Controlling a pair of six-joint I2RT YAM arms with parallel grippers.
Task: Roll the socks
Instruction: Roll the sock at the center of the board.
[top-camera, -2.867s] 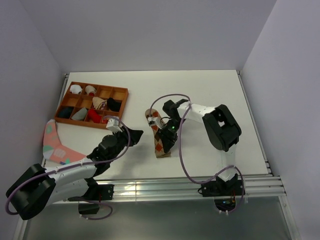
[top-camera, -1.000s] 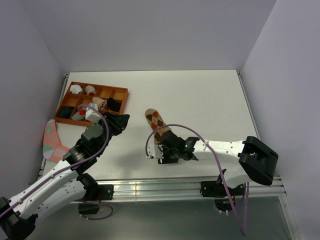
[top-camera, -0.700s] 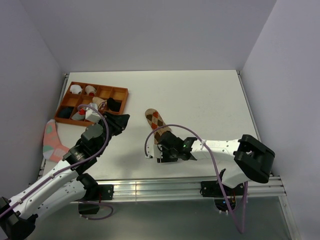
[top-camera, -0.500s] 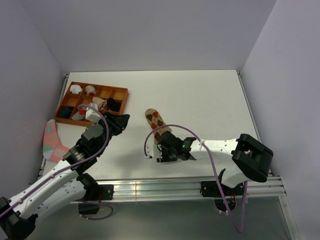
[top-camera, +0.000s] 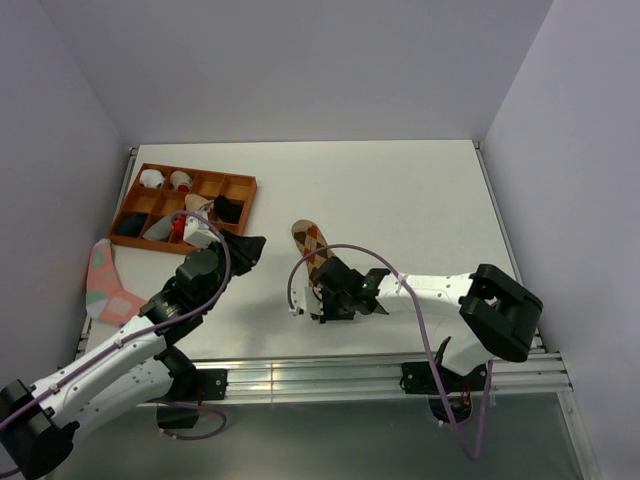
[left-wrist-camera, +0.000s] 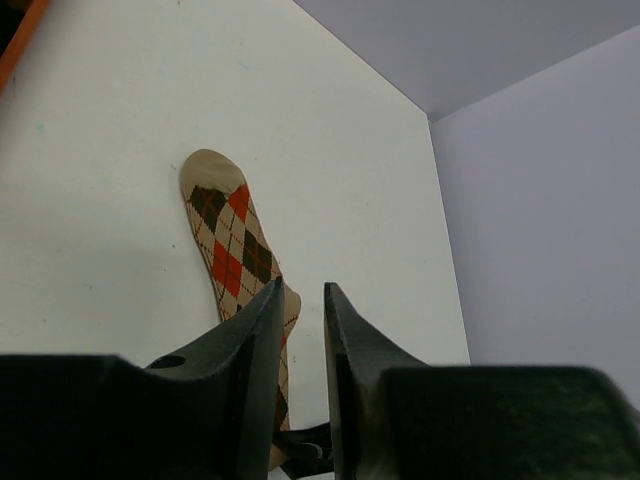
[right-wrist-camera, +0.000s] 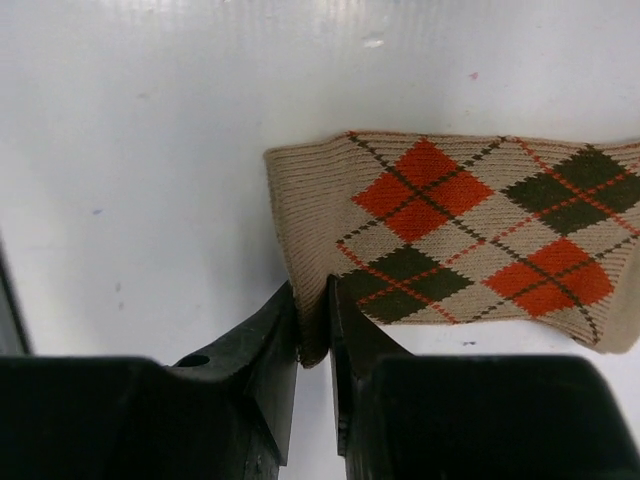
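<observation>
The tan-brown argyle sock (top-camera: 312, 243) lies flat near the middle of the table, toe toward the back. My right gripper (top-camera: 325, 298) is low at the sock's near end, shut on a corner of the ribbed cuff. In the right wrist view the cuff (right-wrist-camera: 318, 300) is pinched between the right gripper (right-wrist-camera: 312, 290) fingers, and the sock (right-wrist-camera: 450, 225) stretches off to the right. My left gripper (top-camera: 256, 244) hovers left of the sock. Its jaws (left-wrist-camera: 302, 288) stand narrowly open and empty, with the argyle sock (left-wrist-camera: 232, 240) ahead. A bright red fabric bundle (top-camera: 179, 228) sits in the tray.
An orange compartment tray (top-camera: 243, 196) with several rolled socks stands at the back left. A pink sock (top-camera: 105, 285) with teal and white markings lies by the left wall. A purple cable (top-camera: 300, 270) loops over the table beside the right gripper.
The right gripper has closed on the argyle sock's cuff. The left arm has shifted a little toward the sock and its jaws have narrowed.
</observation>
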